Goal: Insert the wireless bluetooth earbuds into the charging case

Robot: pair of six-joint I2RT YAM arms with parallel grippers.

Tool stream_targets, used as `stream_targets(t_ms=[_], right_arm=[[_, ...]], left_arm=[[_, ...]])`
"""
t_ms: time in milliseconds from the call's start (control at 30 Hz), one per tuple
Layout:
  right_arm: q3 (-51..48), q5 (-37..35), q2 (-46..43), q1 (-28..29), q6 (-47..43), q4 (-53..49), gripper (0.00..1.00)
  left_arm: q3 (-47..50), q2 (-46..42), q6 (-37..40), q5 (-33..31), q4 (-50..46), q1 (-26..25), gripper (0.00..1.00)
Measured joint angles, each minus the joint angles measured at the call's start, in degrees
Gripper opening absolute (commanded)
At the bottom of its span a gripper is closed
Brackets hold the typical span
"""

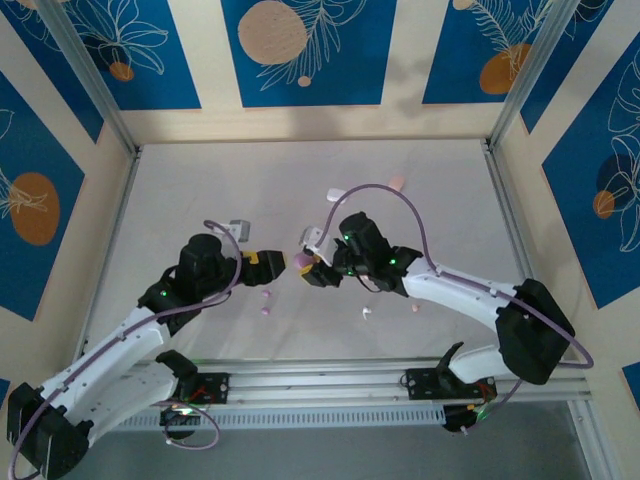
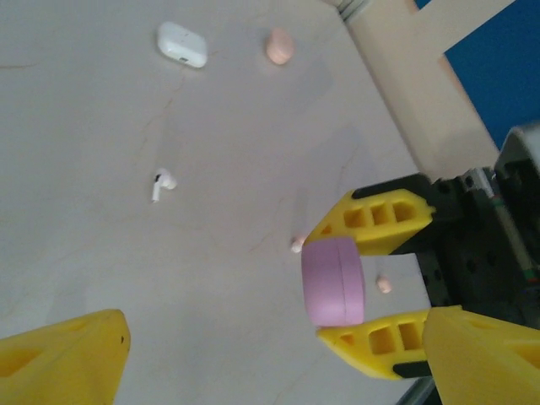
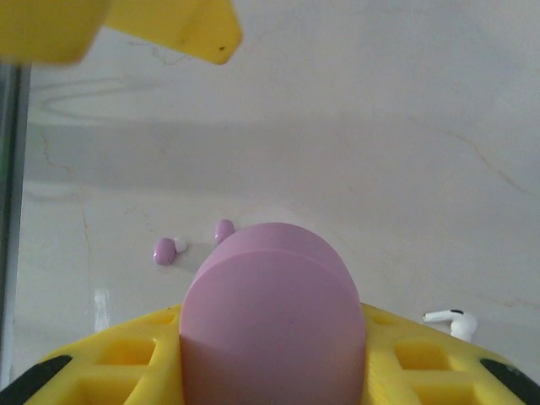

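Observation:
My right gripper is shut on a closed pale purple charging case, holding it above the table's middle. In the right wrist view the case sits upright between my yellow fingers. My left gripper faces it, open; in its wrist view its fingers stand wide apart at the lower corners, clear of the case. Two purple earbuds lie on the table under the case. A white stemmed earbud and two peach earbuds lie nearby.
A closed white case and a peach case rest further back towards the far wall. An aluminium rail runs along the near edge by the arm bases. Side frames bound the table left and right.

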State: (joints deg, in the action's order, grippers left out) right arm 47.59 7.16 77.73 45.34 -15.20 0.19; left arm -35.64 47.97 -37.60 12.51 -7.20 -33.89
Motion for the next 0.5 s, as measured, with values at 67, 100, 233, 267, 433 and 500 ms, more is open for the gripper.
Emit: stream_targets(t_ms=[67,100,233,267,433,500], right_arm=[[-0.7,0.7,-0.63,-0.17,-1.49,0.94,0.38],[-0.85,0.92,-0.83,-0.17,-2.12,1.4,0.38],[-0.87,1.57,-1.42,-0.17,-3.02,3.3,0.38],[-0.9,1.7,-1.62,-0.17,-3.04,3.8,0.38],[-1.22,1.92,-2.64,-0.15,-3.06,6.08,0.38],[-1.22,1.92,-2.64,-0.15,-3.23,6.6,0.38]], left_arm=[[0.0,0.17,-0.55,1.05,2.25,0.0,0.81],[0.0,0.44,-1.09,1.66,3.34,0.0,0.8],[-0.5,3.23,-1.81,4.04,5.62,0.0,0.77],[-0.74,4.11,-2.03,4.5,6.03,0.0,0.77],[-1.68,7.52,-3.13,6.82,7.54,0.0,0.75],[-2.08,8.57,-3.96,7.89,8.52,-0.04,0.74]])
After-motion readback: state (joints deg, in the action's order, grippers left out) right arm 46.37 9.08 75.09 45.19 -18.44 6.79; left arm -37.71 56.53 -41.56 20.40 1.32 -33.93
